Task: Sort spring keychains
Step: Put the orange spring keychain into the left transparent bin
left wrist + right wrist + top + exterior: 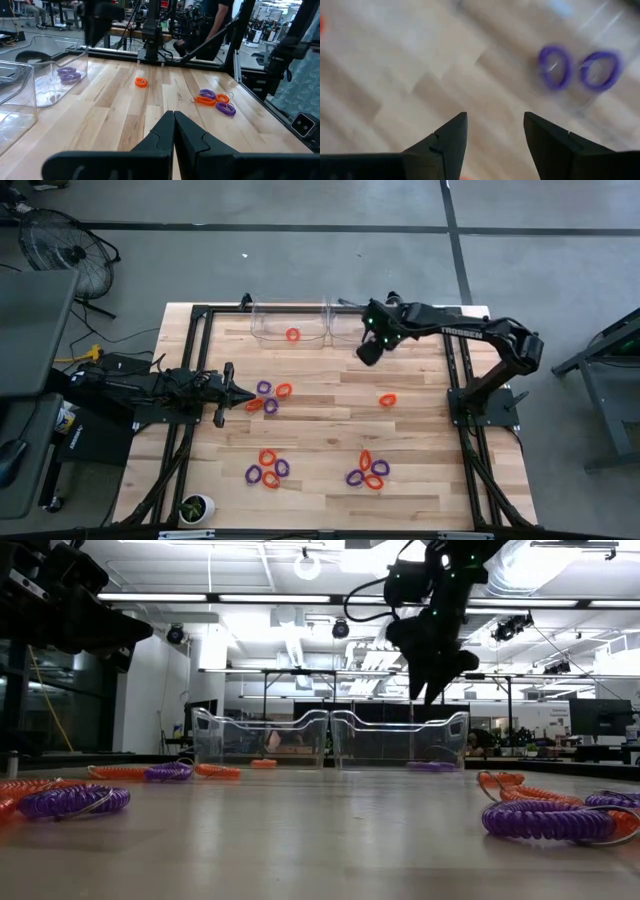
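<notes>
- Above the right clear bin at twelve o'clock, the right gripper hangs spread and empty; two purple spring keychains lie inside.
- Likely between drops: next, fetch the lone orange keychain toward three o'clock.
- The left gripper, fingers together and empty, waits at nine o'clock.

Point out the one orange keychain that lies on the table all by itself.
It is the orange spring keychain on the table's right side, ahead of the right arm's base. Every other loose one sits in a cluster, and another orange one lies in the left clear bin.
</notes>
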